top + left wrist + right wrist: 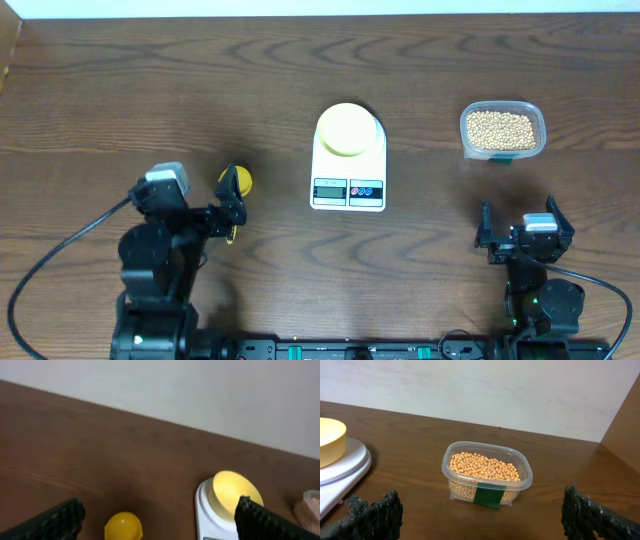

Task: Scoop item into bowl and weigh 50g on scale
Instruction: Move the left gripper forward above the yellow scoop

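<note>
Both my hands are spread wide and hold nothing: my left gripper (228, 213) hangs over the table (120, 90) with the yellow scoop (237, 181) just ahead of its fingers, and my right gripper (520, 216) faces the clear tub (503, 104). The beans (500, 127) fill that tub at the far right. The bowl (347, 129) sits on the scale (348, 190) in the middle, well apart from the tub.
</note>
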### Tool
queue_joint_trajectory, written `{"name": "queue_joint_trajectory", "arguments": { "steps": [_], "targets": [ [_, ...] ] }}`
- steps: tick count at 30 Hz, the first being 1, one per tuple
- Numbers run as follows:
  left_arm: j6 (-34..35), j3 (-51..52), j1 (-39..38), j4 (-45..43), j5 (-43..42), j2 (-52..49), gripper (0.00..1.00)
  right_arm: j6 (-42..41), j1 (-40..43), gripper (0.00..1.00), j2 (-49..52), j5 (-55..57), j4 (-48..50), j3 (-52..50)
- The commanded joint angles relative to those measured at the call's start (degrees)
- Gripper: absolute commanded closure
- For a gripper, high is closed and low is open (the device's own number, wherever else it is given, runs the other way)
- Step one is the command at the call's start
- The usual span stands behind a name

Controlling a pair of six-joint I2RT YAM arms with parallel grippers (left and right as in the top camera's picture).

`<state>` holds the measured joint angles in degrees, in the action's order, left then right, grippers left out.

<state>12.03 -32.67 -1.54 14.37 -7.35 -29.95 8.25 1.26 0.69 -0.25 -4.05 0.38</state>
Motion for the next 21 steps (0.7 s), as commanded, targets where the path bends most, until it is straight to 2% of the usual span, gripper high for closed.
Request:
{"name": "queue_joint_trajectory", "arguments": {
  "steps": [1,21],
  "targets": [
    [0.1,-7.1,0.1,3.3,0.3,-4.2,0.02,0.8,-0.6,0.01,-0.4,-0.1,-0.3,-0.1],
    [-1.9,-30.3,0.1,31.7,0.5,-22.4,0.02,0.8,-0.6,0.01,-0.4,-0.1,-0.3,-0.1]
  ]
}}
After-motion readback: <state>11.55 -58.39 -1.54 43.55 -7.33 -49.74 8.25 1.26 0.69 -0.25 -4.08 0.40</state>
